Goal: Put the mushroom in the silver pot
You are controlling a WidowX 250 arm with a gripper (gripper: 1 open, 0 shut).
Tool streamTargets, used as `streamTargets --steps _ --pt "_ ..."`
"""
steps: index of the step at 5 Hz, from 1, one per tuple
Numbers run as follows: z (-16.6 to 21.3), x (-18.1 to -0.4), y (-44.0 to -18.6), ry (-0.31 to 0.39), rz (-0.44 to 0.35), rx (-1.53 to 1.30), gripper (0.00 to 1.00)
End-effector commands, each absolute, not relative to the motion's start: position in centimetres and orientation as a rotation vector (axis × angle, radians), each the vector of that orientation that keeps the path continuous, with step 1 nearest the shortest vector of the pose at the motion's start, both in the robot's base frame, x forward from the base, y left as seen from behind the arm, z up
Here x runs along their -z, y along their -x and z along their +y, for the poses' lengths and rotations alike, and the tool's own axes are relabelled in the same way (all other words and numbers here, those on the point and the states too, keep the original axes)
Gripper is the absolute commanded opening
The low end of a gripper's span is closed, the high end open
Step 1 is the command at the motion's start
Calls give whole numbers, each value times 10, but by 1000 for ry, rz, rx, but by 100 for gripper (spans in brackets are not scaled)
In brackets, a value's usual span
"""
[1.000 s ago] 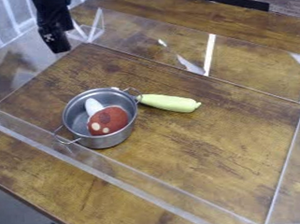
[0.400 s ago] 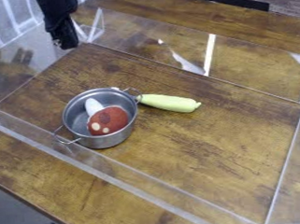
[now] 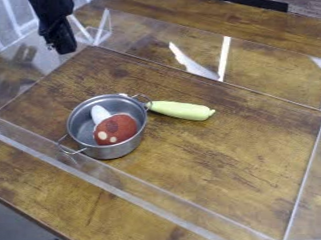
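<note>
Black gripper point(image 3: 60, 41) hangs at the far left corner of the wooden table point(image 3: 245, 148), fingers drawn together on nothing, well apart from everything else; small reddish-brown toy mushroom with pale spots point(image 3: 117, 129) lies inside the round shiny steel pot with a loop handle point(image 3: 83, 117); long yellow-green vegetable point(image 3: 180, 110) rests just beside the pot's rim; judging by this, the placing looks done, with nothing left but clearing away.

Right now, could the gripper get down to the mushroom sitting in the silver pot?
Probably yes: the mushroom lies uncovered in the open silver pot, nothing above it, and the gripper is off to the far left.
</note>
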State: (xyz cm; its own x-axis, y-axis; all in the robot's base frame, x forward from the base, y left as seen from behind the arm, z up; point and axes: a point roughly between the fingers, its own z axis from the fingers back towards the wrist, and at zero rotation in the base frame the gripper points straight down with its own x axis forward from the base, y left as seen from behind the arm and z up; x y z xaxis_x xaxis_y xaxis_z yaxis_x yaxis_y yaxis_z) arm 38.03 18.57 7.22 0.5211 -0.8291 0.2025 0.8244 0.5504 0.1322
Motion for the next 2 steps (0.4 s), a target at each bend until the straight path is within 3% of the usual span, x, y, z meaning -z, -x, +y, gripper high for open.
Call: streamTargets --steps 1,2 --pt "205 -91 -380 -59 -288 1016 0" --pt "203 -98 -380 -53 -282 972 0"
